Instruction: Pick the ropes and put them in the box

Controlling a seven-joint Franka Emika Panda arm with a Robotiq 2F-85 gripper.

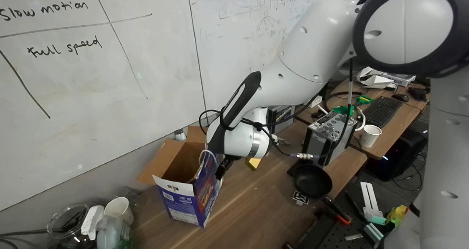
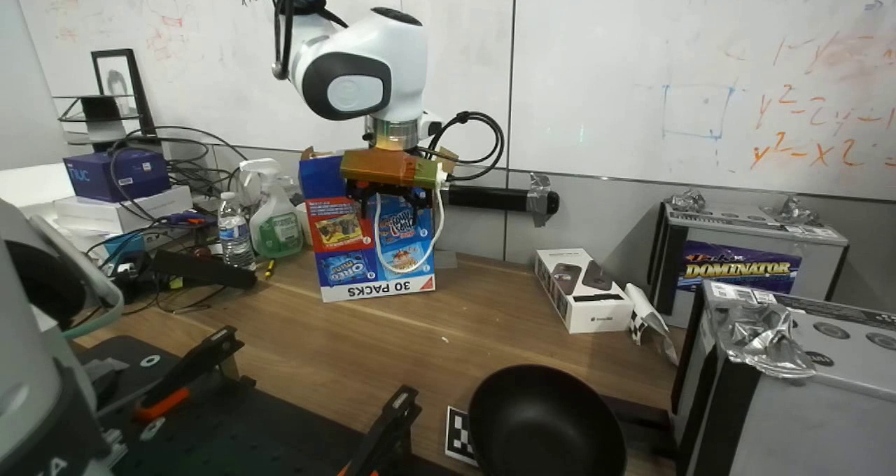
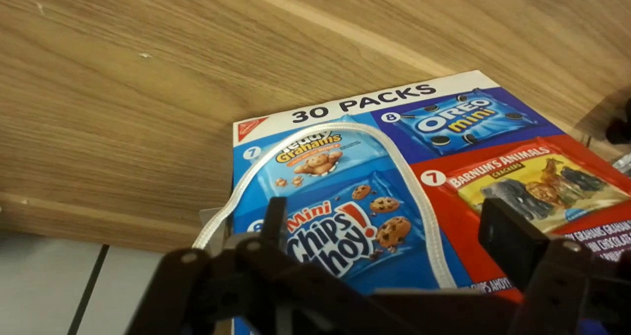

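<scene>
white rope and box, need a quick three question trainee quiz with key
1. Where does the loop of white rope hang? a) in the black pan b) outside the box, in front of its printed side c) round the spray bottle
2. True or false: in the wrist view, the jaws are shut.
3. Fill in what the box says: "30 ____".

Key: 1 b; 2 false, they stand apart; 3 PACKS.

Both exterior views toward whiteboard (image 1: pixel 161 66); wrist view near box (image 3: pixel 365 197)
</scene>
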